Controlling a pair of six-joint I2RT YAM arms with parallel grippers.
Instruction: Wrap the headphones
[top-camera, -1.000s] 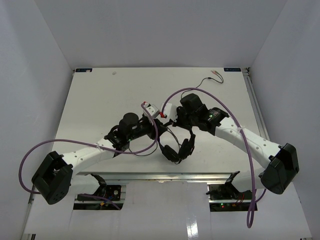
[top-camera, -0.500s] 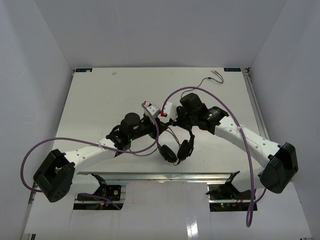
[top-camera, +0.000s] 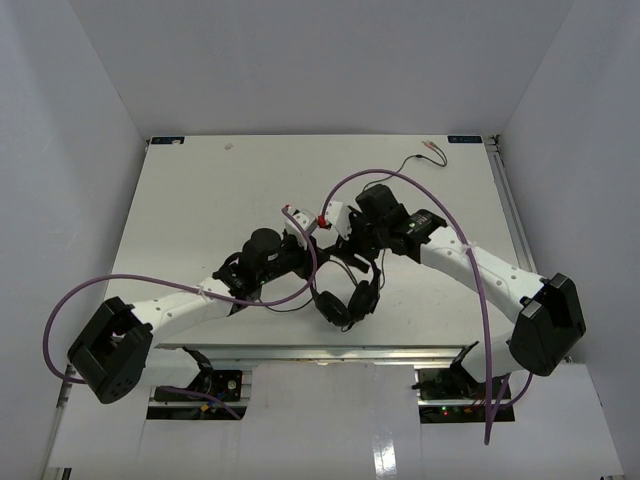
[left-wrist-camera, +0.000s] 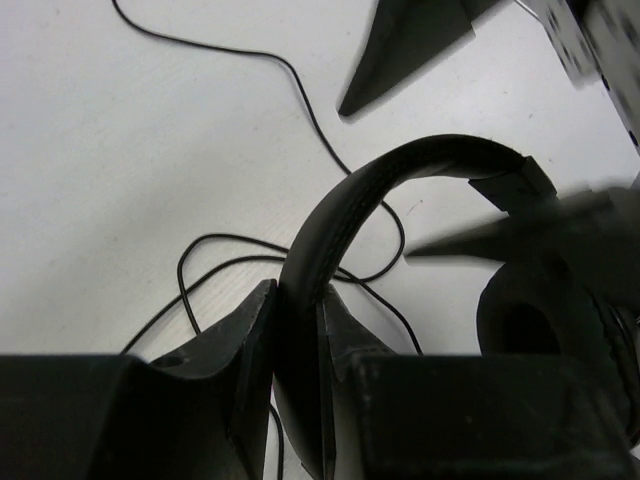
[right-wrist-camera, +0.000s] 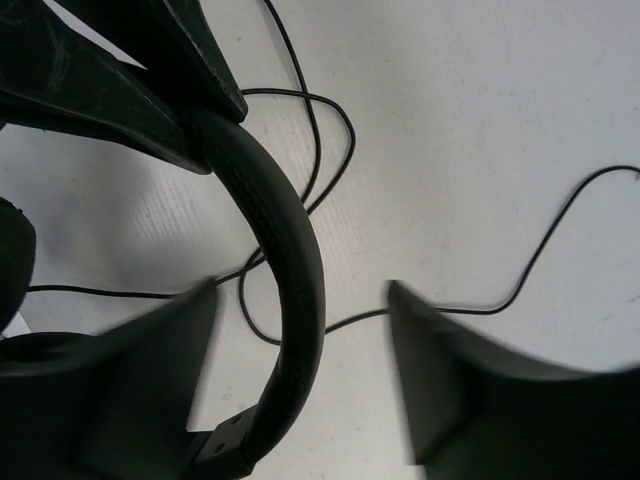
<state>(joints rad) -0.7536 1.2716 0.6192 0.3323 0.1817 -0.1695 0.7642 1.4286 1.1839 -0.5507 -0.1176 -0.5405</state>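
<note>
White, matte counter (top-camera: 200, 200) fills the floor of a plain booth, closed in by pale grey walls (top-camera: 300, 60) on the left, back and right.

From the near left corner, the left white-and-black arm (top-camera: 170, 310) reaches toward the middle, with a thick purple robot cable (top-camera: 150, 281) looping alongside it. Its left claw (left-wrist-camera: 295, 300) is pressed together on the headband (left-wrist-camera: 330, 200), which passes straight between the two fingers.

The black over-ear headphones (top-camera: 345, 295) are near the centre of the counter, a little toward the near edge, between the two arms. The padded round earcups (top-camera: 333, 306) point toward the arm bases and the headband arches away from them.

A thin black cable (left-wrist-camera: 300, 90) lies in loose loops on the white surface under and beside the headband.

The right claw (right-wrist-camera: 300, 290) comes in from the right side. Its fingers are blurred and spread wide, one on each side of the headband, not pinching it.

At the far right of the counter, near the back edge, the cable's small plugs (top-camera: 432, 150) lie well apart from both arms.
</note>
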